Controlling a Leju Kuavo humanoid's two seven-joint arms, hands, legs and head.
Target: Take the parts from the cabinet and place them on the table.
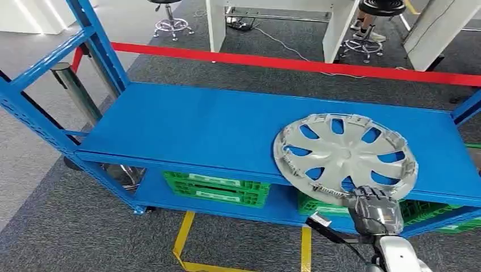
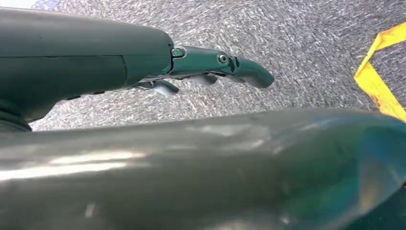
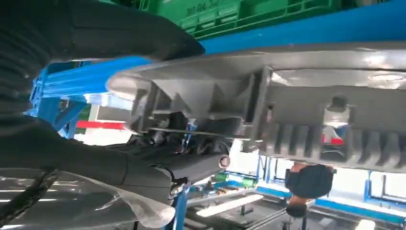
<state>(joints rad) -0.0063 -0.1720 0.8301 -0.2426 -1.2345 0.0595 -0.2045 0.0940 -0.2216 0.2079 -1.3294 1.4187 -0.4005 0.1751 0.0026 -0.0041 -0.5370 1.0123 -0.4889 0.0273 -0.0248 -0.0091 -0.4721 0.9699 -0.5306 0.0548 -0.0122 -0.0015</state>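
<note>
The right hand (image 1: 375, 211) grips the hubcap (image 1: 345, 155) by its near rim, above the shelf (image 1: 187, 124). Left hand (image 2: 210, 67) hangs empty, fingers loosely extended. Risk: the one-sided edge grip may let the hubcap tilt and slip.

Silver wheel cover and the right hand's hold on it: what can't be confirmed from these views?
- Head view: right hand hides the silver plastic wheel cover's near rim.
- Right wrist view: the cover's underside hides the finger placement.
- Green plastic crates: contents hidden by the blue metal shelf.
</note>
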